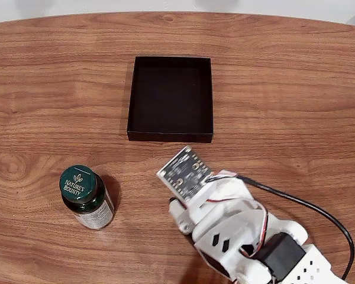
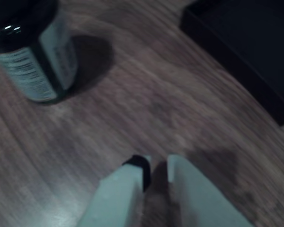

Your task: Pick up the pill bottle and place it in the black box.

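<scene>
The pill bottle stands upright on the wooden table at the lower left of the fixed view, with a dark green cap and a pale label. The black box lies at the table's centre, farther back, with nothing in it. My arm comes in from the lower right, and its wrist board hides the fingers from above. In the wrist view my gripper hovers over bare wood, shut with nothing held. There the pill bottle is at the upper left and a corner of the black box at the upper right.
The wooden table is bare around the bottle and the box. A black cable runs from the arm toward the lower right edge. The table's far edge curves along the top of the fixed view.
</scene>
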